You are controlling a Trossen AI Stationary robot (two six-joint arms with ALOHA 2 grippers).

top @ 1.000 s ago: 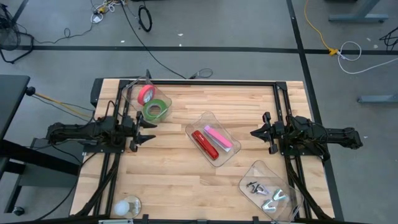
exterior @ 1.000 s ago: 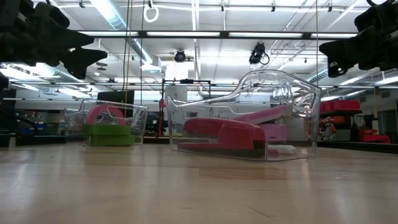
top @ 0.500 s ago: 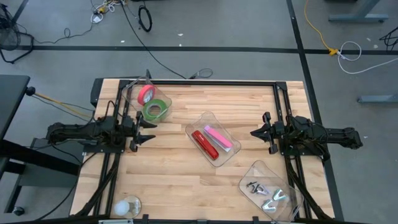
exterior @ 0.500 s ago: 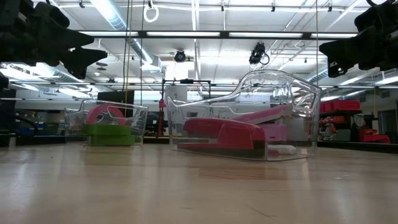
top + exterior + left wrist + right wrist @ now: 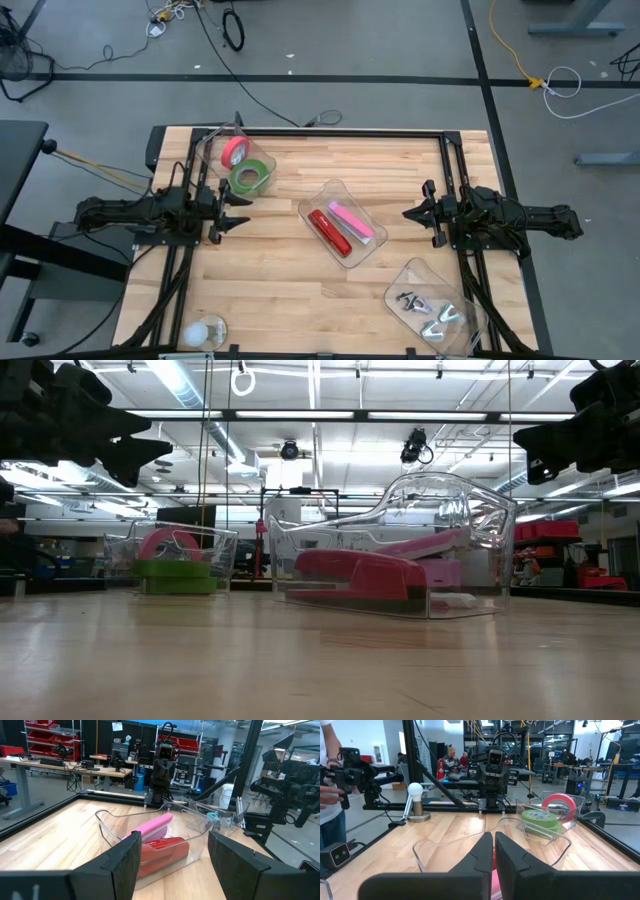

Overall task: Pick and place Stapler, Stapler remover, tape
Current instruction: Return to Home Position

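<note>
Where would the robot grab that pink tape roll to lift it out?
Its top rim, from above. The pink tape roll stands on edge in the clear bin beside the green roll, so a finger should fit through its hole; bin walls block the sides.

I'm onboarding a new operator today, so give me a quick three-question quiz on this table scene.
1. True or false: the green tape roll shares a bin with the pink tape roll.
2. Multiple choice: the middle bin holds A) a red stapler and a pink stapler, B) two tape rolls, C) staple removers.
3. Fill in: the left gripper is open, while the right gripper is ____.
Key: 1 true; 2 A; 3 shut.
</note>
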